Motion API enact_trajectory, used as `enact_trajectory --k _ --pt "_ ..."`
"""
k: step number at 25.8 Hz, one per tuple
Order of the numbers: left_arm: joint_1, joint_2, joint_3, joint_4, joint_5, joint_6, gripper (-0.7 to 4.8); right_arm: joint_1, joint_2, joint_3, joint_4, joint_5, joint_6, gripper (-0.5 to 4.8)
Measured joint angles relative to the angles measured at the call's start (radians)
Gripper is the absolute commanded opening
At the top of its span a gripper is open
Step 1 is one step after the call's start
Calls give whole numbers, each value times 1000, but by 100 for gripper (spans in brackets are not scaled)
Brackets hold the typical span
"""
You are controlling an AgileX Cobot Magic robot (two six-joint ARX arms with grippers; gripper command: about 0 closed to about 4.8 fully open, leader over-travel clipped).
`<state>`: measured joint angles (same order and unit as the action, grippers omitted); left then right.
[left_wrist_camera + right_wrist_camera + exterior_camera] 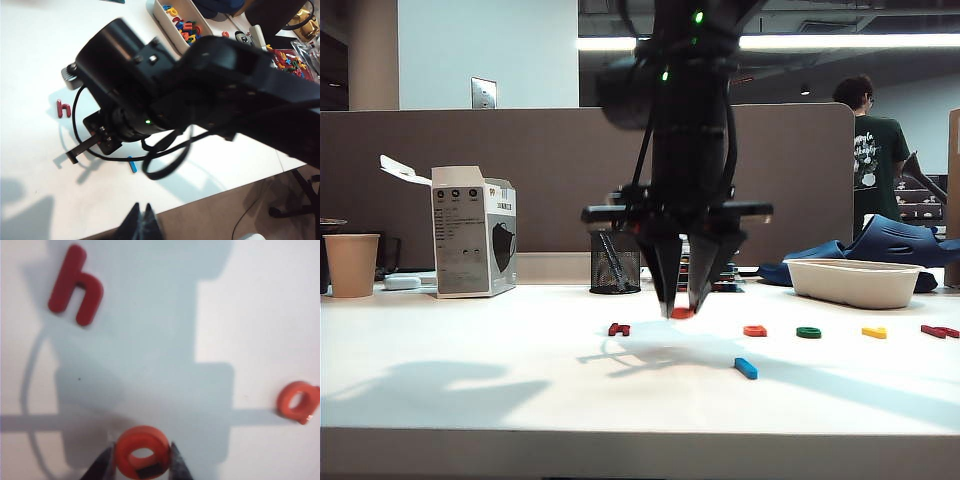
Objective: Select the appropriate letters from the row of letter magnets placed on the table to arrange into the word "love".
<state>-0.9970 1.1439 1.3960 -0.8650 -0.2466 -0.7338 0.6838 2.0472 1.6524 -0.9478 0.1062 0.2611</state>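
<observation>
Behind the white desk (pixel 470 380) stands a grey partition. At the desk's far right edge a white tray (pixel 170 22) holds many coloured letters. The right gripper (pixel 681 308), near the desk's middle, is clamped on an orange-red ring (pixel 142 454). The left gripper (pixel 140 225) appears closed over the near edge. The blue bar (pixel 746 368) lies nearer the front.

Orange-red ring (pixel 142 452): lower part cut off by the edge of the right wrist view, flanks covered by the jaws of the right gripper (pixel 141 462).
Left gripper (pixel 141 222): only dark fingertips visible at the edge of the left wrist view; jaw gap not readable.
Blue straight bar (pixel 132 164): partly hidden behind a cable.
Second orange-red round letter (pixel 299 402): blurred.
Red letter (pixel 939 331): readable as an h.
</observation>
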Motion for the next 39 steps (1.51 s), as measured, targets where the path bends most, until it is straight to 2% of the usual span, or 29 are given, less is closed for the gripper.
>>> enact_trajectory --k 4,9,15,24,29,31,39 --pt "0 0 0 0 0 0 -4 -17 -21 -1 -37 3 4 94" --pt "0 0 0 0 0 0 -4 -44 -84 -1 -97 54 31 94" --pt "0 0 0 -10 0 0 -4 -59 -126 -10 -114 56 37 94" --pt "0 0 0 -9 0 0 -4 -88 -241 -275 -60 56 66 94" --pt "0 0 0 -10 0 0 -4 -95 -294 -420 54 42 91 94" --pt "0 0 0 -10 0 0 -4 -95 -290 -494 132 -11 106 94" --pt "0 0 0 -10 0 0 -4 -93 -303 -536 162 18 127 94"
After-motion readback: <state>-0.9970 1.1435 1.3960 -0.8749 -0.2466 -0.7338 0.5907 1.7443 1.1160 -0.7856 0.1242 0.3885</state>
